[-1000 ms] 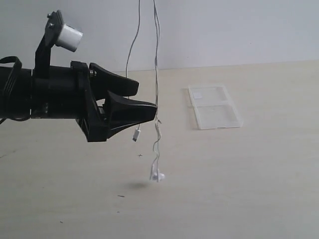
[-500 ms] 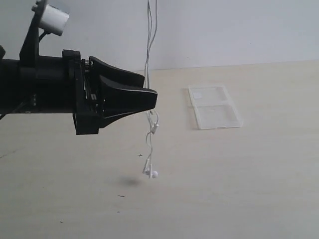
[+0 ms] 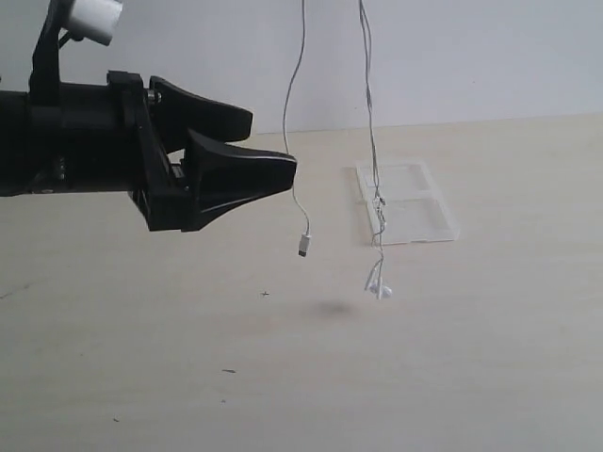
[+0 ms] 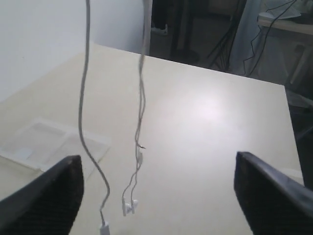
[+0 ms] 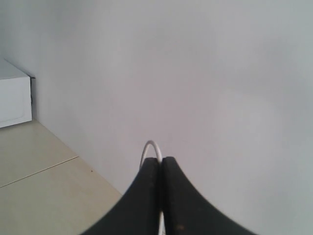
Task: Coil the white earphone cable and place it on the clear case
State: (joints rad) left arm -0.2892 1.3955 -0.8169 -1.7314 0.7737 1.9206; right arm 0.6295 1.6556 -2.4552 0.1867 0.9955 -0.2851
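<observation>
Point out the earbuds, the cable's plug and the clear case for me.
earbuds [image 3: 380, 289], exterior view, on the white buds.
plug [image 3: 303, 248], exterior view, on its body.
clear case [image 3: 419, 218], exterior view, on its nearer compartment.

A lab-like room: bare beige table [image 3: 424, 377], blank white wall [image 3: 471, 56], black cables [image 4: 222, 46].

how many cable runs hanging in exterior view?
2. One run of the thin white earphone cable ends in a plug, left of the flat clear plastic case; the other ends in earbuds, overlapping the case's left side. Tops leave frame.
</observation>
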